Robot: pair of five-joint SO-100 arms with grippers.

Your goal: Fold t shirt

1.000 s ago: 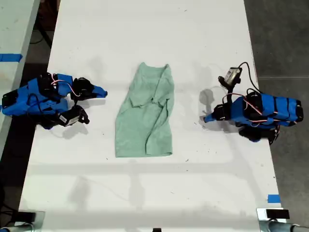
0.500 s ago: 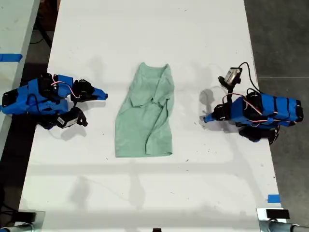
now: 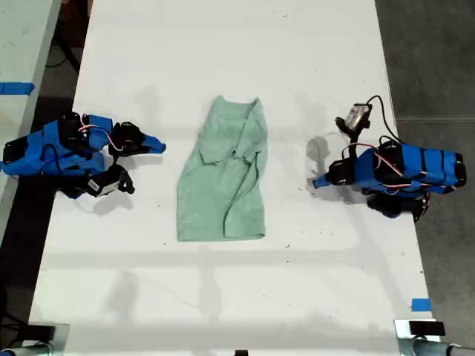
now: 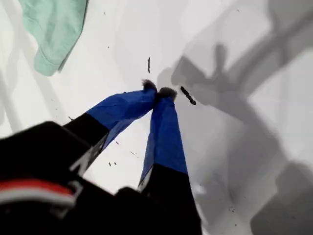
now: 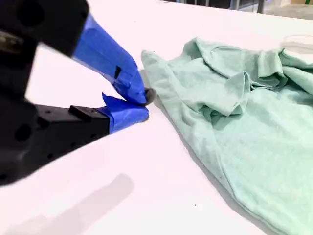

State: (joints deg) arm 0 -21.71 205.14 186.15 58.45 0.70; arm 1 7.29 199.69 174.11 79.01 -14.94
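Note:
The t shirt (image 3: pixel 223 185) lies mid-table, pale mint green, collar end away from the camera and both sleeves folded in over the chest. My second gripper (image 3: pixel 161 147), on the arm at the exterior view's left, rests shut just off the shirt's edge. In its wrist view the blue tips (image 5: pixel 144 105) sit beside a corner of the cloth (image 5: pixel 244 122) without touching it. At the exterior view's right my first gripper (image 3: pixel 315 182) is farther from the shirt. Its jaws (image 4: pixel 159 90) are pressed together on nothing, and one shirt corner (image 4: pixel 54 29) shows beyond them.
The white table (image 3: pixel 223 44) has dark floor along the exterior view's right side. A second pale table with blue tape (image 3: pixel 15 88) stands at that view's left. More blue tape (image 3: pixel 421 305) marks the near right edge. A small dark speck (image 4: pixel 188 96) lies by my first gripper.
The arm at the exterior view's left shifted slightly, its tip moving a little toward the camera. The shirt and the other arm have not moved.

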